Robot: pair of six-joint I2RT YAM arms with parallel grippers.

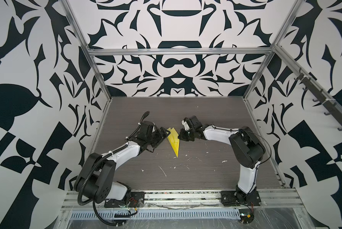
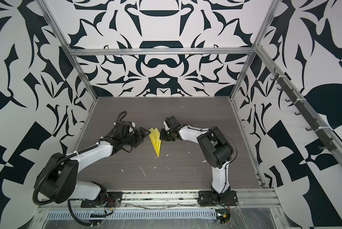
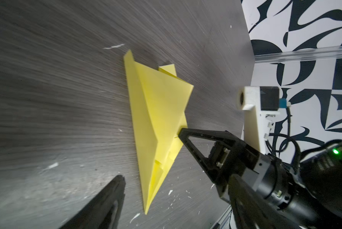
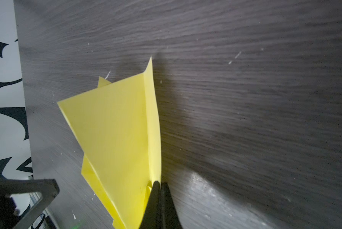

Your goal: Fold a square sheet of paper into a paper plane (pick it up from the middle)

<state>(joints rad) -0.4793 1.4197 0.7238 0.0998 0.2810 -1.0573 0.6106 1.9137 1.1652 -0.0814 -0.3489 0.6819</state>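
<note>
Dark wood-grain table [image 1: 205, 119] — white flecks [image 1: 163, 171] (scattered toward the front) — patterned walls [image 1: 178, 29]

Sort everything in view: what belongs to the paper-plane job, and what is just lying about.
Job: yellow paper plane; right gripper, jaws shut on its edge; left gripper, jaws open beside it.
Lying about: white flecks on the table; hook rail on the side wall.

Both top views look steeply down from high at the front onto the whole desk [image 1: 205, 111]. Each wrist view sits low and close, sharing the paper plane [image 3: 156, 119]; their edges seem blurred.
</note>
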